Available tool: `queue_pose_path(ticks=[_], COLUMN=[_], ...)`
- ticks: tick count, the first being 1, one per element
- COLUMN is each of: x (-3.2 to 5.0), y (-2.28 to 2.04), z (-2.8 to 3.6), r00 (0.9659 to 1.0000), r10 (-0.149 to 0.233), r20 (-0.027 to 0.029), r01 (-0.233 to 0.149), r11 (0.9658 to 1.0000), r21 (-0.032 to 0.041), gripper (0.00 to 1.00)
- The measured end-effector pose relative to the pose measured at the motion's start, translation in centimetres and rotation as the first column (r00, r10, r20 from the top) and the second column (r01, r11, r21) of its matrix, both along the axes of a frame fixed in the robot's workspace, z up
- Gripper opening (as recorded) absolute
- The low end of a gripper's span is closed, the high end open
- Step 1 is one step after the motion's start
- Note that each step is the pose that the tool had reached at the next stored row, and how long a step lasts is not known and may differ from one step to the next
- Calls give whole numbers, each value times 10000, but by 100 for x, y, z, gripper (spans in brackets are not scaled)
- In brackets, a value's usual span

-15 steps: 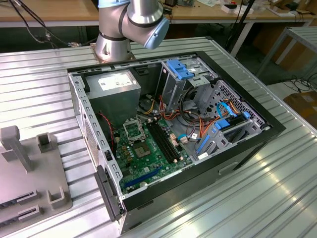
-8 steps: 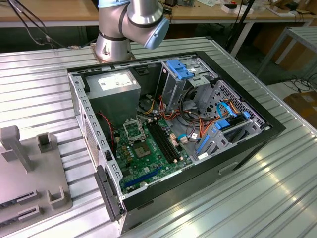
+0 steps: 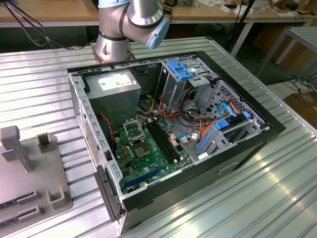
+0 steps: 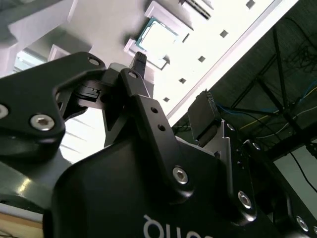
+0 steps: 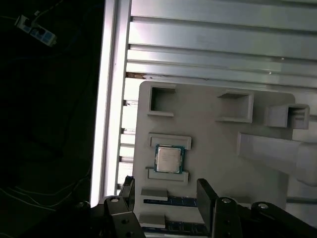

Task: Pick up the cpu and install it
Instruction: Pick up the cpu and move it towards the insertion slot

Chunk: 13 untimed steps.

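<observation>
- The cpu (image 5: 169,159), a small square chip with a silver-grey metal face, lies flat on a pale grey tray (image 5: 213,148); nothing is touching it.
- It sits between two raised strips (image 5: 170,141) moulded into the tray, one on each of two opposite sides of it.
- In the second wrist view the cpu (image 4: 157,38) shows as a bright square with a thin green edge, still seated in that same cradle.
- The gripper (image 5: 167,196) hangs close to the chip but apart from it. Its two black fingers (image 5: 205,196) are spread wide, with nothing held between them.
- Other pockets and upright blocks are moulded into the tray around the chip.
- In the exterior view the tray (image 3: 42,173) rests on a ribbed aluminium table (image 3: 277,198), at the exterior view's left.
- Just beside it, toward the exterior view's right, a computer case (image 3: 237,158) lies on its side with the panel off.
- Inside the case is a green circuit board (image 3: 148,158) with a square silver-framed socket (image 3: 132,130) near its far end.
- The base of the robot arm (image 3: 131,22) stands on the table beyond the case.
</observation>
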<state>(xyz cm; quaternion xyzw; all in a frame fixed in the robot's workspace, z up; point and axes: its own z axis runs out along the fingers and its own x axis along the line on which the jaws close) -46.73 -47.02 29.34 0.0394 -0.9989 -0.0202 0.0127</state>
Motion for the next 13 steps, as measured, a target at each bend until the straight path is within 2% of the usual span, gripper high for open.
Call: queue_pose_path(ticks=[7,13], x=[0,0], y=[-149,-153], z=[-115,-133], r00=[10000,10000], r10=[12,13], r20=[-1,0], r01=[-12,-13], r11=[10000,10000], r21=[0,0], gripper=[62,62])
